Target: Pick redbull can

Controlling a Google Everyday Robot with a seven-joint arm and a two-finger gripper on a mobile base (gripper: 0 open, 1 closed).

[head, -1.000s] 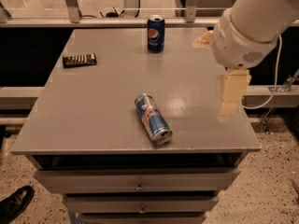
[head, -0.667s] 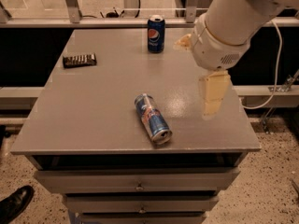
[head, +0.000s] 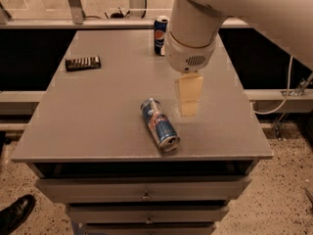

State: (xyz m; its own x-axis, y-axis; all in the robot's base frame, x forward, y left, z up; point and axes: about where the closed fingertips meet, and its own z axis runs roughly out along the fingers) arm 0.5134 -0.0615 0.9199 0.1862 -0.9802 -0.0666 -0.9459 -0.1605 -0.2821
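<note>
The redbull can lies on its side on the grey table, near the front edge. Its silver top with the pull tab points toward the front right. It is slim, blue and silver, with a red mark. My gripper hangs below the big white arm, just right of the can's far end and a little above the table top. It does not touch the can and holds nothing that I can see.
A dark-blue Pepsi can stands upright at the table's back edge, partly behind my arm. A dark flat snack bar lies at the back left. Drawers sit under the table top. A black shoe is on the floor at the lower left.
My arm has swung left across the table, from the right edge toward the lying can. The gripper now hangs close beside the can. The cans and the bar have not moved.
</note>
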